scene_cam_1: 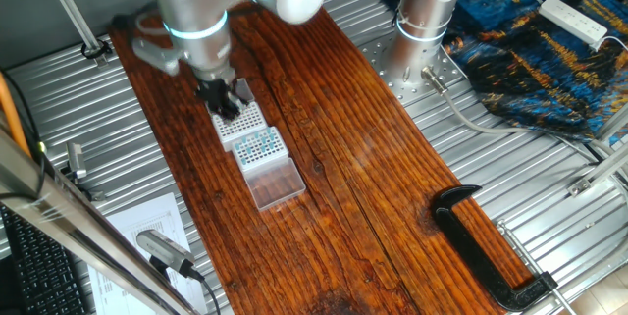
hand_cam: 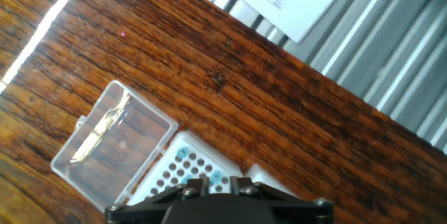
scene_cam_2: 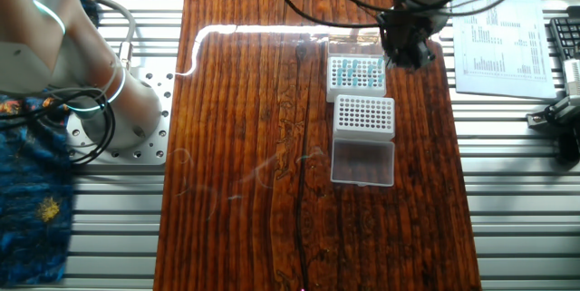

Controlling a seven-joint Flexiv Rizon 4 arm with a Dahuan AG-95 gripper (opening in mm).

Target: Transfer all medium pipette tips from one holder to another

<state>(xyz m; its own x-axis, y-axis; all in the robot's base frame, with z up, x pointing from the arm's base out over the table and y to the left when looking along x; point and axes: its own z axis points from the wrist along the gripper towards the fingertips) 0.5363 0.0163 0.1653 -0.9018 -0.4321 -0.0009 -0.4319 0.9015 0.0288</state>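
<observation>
1. Hand view: I see blue tips [hand_cam: 183,156] in the rack [hand_cam: 174,175] directly under my gripper [hand_cam: 216,195].
2. I cannot tell whether its fingers are apart.
3. Clear lid [hand_cam: 112,151] lies just beside.

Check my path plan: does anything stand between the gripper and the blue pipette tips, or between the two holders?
Nothing visible does. The gripper hangs just over the holders, the blue tips stand uncovered, the holders sit side by side, and the clear lid lies open at their far end.
</observation>
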